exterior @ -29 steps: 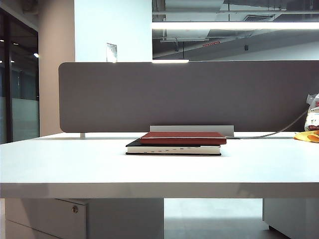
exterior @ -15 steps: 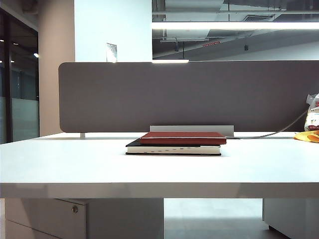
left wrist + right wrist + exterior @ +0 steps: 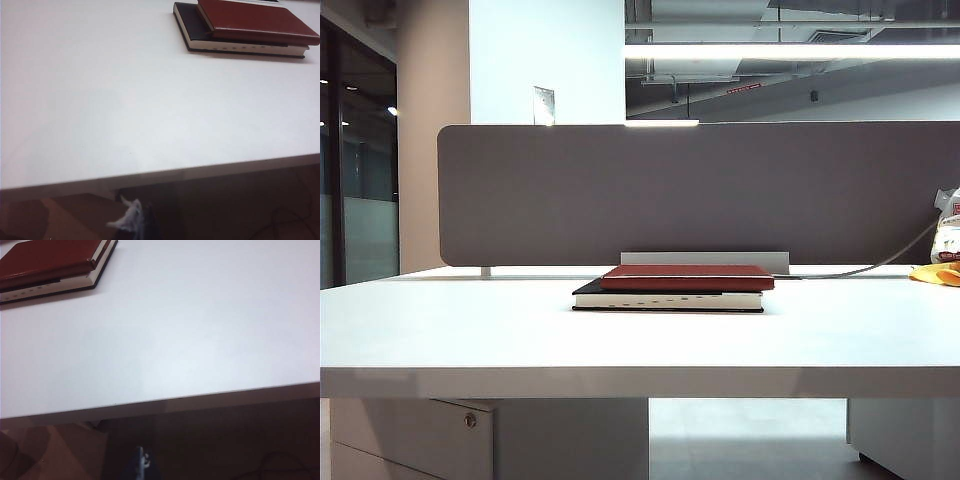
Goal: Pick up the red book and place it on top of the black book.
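red book lies flat on top of the black book, set toward that book's right end so a strip of the lower cover shows at the left; the pair sits mid-table, toward the far side. behind the stack stands a low bracket, and behind that a partition screen runs across the table's back edge. at the far right edge, a bag above a cloth, well apart from the books.
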